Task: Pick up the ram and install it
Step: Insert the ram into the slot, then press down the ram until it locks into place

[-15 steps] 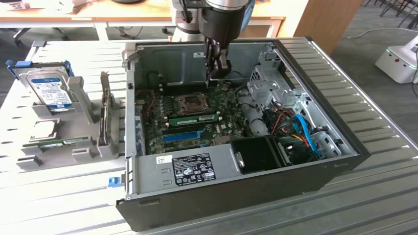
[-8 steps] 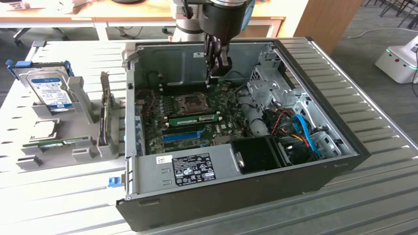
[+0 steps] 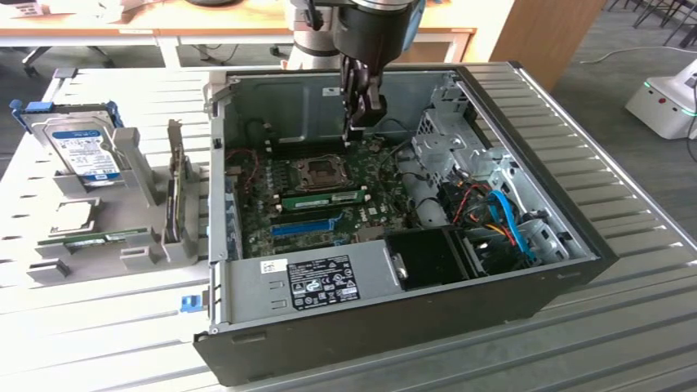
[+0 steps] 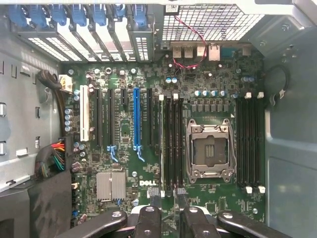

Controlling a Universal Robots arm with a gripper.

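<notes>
Ext: pincer spread over mobo; wrist: ram edge-on, slotted.

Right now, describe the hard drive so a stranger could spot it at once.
On the exterior view's left of the open computer case sits a gray rack. At its far end the hard drive stands propped up. It alone is a silver box with a blue-white label and blue clips, unlike the thin dark board beside it.
</notes>
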